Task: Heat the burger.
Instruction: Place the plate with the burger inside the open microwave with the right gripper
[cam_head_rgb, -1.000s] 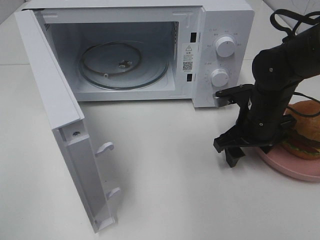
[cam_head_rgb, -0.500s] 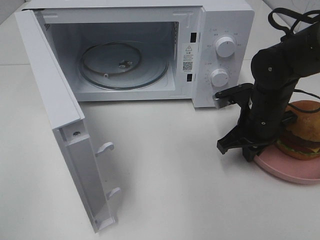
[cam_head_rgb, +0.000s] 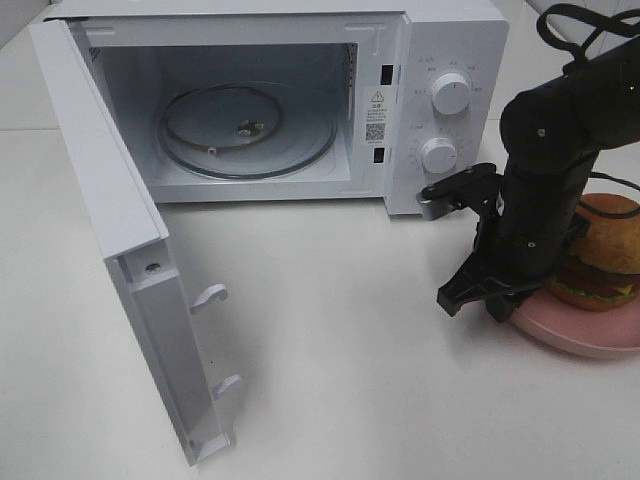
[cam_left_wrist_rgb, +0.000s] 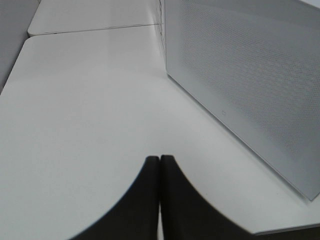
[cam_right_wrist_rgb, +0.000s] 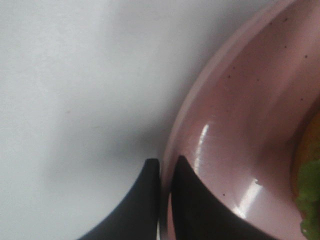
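The white microwave (cam_head_rgb: 450, 40) has a small sticker (cam_head_rgb: 376, 113) on its front, just beside the open cooking space. At the top of the sticker is a warning triangle (cam_head_rgb: 377, 97) with a mark inside it. Below that is a square code (cam_head_rgb: 375, 131) made of tiny black dots. The words on the sticker are too small to read. Little marks sit in a ring around the top knob (cam_head_rgb: 451, 93) and the bottom knob (cam_head_rgb: 440, 155), and they are also too small to read. No brand name shows.
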